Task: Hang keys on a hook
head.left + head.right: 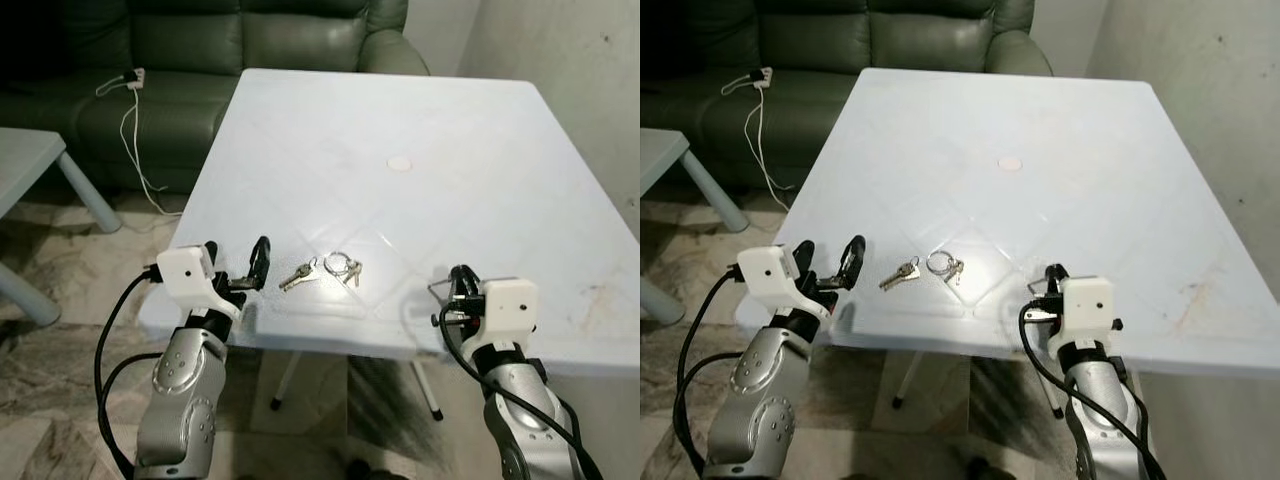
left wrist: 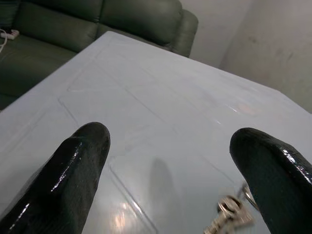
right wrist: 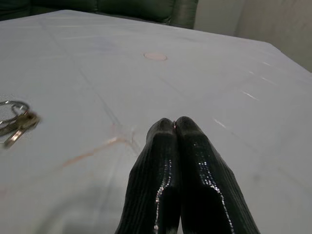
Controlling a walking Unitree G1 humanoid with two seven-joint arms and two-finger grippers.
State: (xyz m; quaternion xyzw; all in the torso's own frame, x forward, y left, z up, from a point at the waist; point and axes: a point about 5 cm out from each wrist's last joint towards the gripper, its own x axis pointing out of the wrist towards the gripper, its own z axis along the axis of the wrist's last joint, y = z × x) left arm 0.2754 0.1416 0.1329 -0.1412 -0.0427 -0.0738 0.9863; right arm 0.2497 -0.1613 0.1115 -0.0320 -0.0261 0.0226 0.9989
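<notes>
A bunch of keys on a metal ring lies flat on the white table, near its front edge. My left gripper hovers at the table's front left corner, just left of the keys, open with nothing between its fingers. In the left wrist view the keys lie close to one finger. My right gripper rests over the front edge to the right of the keys, shut and empty. In the right wrist view its closed fingertips point across the table, the keys off to one side.
A small round disc sits at mid-table. Behind the table stands a dark green sofa with a white cable and plug strip. A grey side table is at the left, a wall at the right.
</notes>
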